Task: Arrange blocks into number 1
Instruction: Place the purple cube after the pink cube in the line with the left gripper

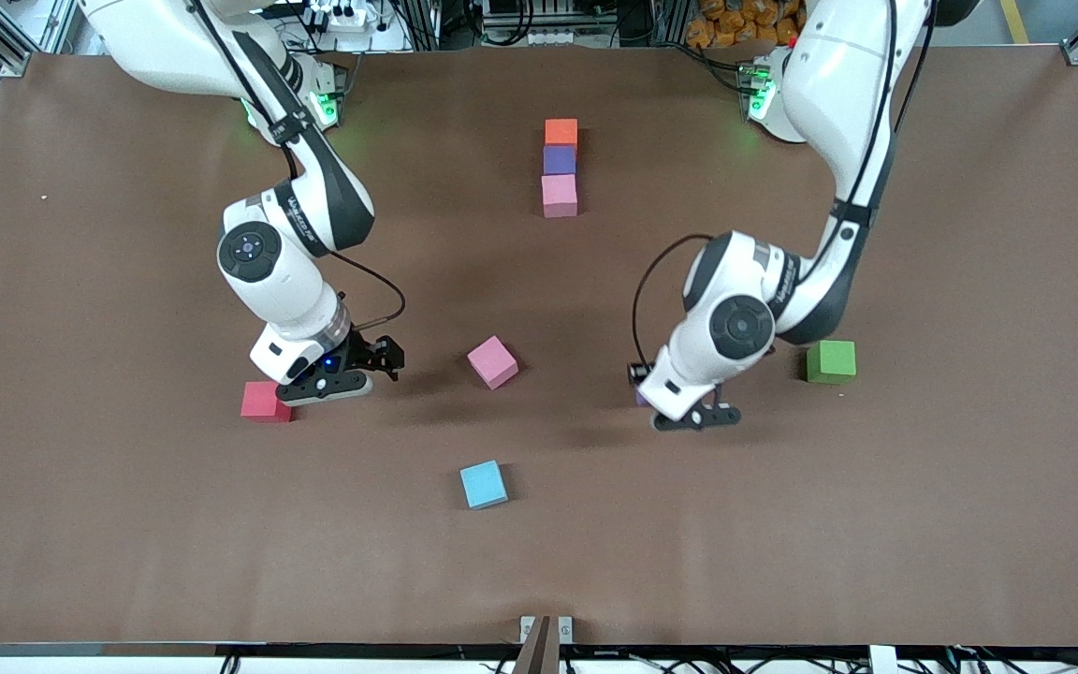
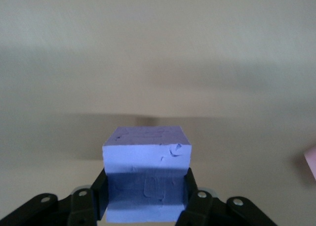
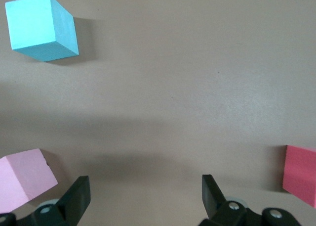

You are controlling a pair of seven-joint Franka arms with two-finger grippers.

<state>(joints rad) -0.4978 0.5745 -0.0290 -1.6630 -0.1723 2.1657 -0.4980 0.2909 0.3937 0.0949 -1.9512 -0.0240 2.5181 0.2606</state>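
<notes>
The left gripper [image 2: 143,206] is above the table near the green cube [image 1: 830,361], its fingers [image 2: 96,199] clamped on the flat sides of a purple block [image 2: 146,179]. In the front view only a sliver of that block [image 1: 641,398] shows past the wrist. It looks like light matte foam, with small nicks in its top face, so I would judge it soft enough to dent under a hard squeeze but not slippery. Two flat sides low on the cube, as here, seem the sensible hold.

Farther from the front camera, three blocks lie touching in a line: orange block [image 1: 560,132], another purple block [image 1: 559,159], then a pink block [image 1: 559,195] nearest the camera. A loose pink block [image 1: 492,361] sits askew mid-table, between the two arms.

The right gripper [image 3: 143,196] waits with jaws wide apart and empty, low over the bare table [image 1: 782,524] just beside the red cube [image 1: 264,401]. A light blue cube [image 1: 483,484] lies nearer the front camera.

No trays, bins or other containers are anywhere on the table.
</notes>
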